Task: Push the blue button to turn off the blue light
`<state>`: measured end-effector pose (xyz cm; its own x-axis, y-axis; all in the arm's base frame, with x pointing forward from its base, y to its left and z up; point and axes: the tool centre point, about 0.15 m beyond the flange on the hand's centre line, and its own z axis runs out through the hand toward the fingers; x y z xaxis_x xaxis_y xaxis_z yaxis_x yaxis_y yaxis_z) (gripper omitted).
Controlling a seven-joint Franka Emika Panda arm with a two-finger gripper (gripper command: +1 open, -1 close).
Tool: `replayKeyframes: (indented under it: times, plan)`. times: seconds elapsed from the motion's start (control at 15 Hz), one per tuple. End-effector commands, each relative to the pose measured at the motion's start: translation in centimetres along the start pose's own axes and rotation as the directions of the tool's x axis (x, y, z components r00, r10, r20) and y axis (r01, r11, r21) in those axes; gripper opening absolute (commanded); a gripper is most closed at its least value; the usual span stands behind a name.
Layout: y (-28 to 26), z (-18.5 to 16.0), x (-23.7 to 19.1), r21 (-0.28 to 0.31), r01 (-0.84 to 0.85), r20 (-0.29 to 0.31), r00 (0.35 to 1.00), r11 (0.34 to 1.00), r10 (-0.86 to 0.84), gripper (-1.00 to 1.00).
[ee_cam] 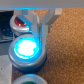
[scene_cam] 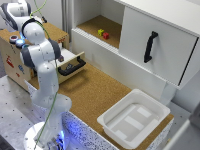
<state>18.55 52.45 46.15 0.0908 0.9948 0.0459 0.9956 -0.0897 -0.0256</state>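
Claw (ee_cam: 35, 34) pointed down over the blue button (ee_cam: 26, 49), fingers (ee_cam: 44, 27) set only a narrow gap apart, nothing between them. Fingertips at the button's far rim, either touching it or just above; cannot tell which from the wrist view. Button glowing bright cyan inside a pale ring, seated on a grey round base. Just beside it a red button (ee_cam: 19, 22), partly hidden behind one finger, and on the opposite side a green button (ee_cam: 31, 80), cut off by the picture's edge. All three in a row on a cork-like brown surface.

In the exterior view, claw (scene_cam: 20, 42) hard to make out, hidden mostly by the wrist. Arm (scene_cam: 42, 70) rising from its base at the lower part of the exterior view's left, upper links upright, elbow bent, forearm folded over and down toward the top of a wooden box (scene_cam: 12, 62). Blue glow (scene_cam: 20, 42) visible there under the wrist, with the red button (scene_cam: 13, 38) near it on the box top.

Box standing at the exterior view's left edge of the worktop (scene_cam: 95, 92), cork-topped. Drawer (scene_cam: 70, 62) with a black handle pulled out of the box's side, just beside the arm. White bin (scene_cam: 135, 117) near the worktop's front edge, toward the exterior view's right. White cabinet (scene_cam: 155, 42) behind, with a black handle (scene_cam: 150, 46) on its sliding door; in its open compartment, small yellow-green (scene_cam: 100, 32) and red (scene_cam: 106, 35) blocks, touching or nearly so.
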Motion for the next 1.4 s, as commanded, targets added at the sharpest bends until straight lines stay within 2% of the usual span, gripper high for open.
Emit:
replayKeyframes:
  times: [0.0, 0.13, 0.33, 0.6, 0.93, 1.2, 1.33]
  plan:
    - [-0.9, -1.4, -0.4, -0.064, 0.021, 0.109, 0.994, 0.998, -0.014, -1.0]
    - [-1.1, -3.1, -0.3, -0.118, 0.024, 0.116, 0.993, 0.993, -0.01, -1.0]
    - [-2.4, -4.0, 0.3, -0.118, 0.076, 0.155, 0.986, 0.99, -0.058, -1.0]
    - [-2.4, -3.0, 0.6, -0.071, 0.099, 0.17, 0.982, 0.993, -0.086, -1.0]
    - [-0.2, -0.9, 1.5, -0.066, 0.126, 0.181, 0.977, 0.99, -0.112, -1.0]
    - [0.3, 1.7, 2.0, -0.028, 0.172, 0.227, 0.961, 0.985, -0.161, -1.0]
    - [0.1, 1.2, 2.0, -0.039, 0.178, 0.241, 0.957, 0.983, -0.164, -1.0]
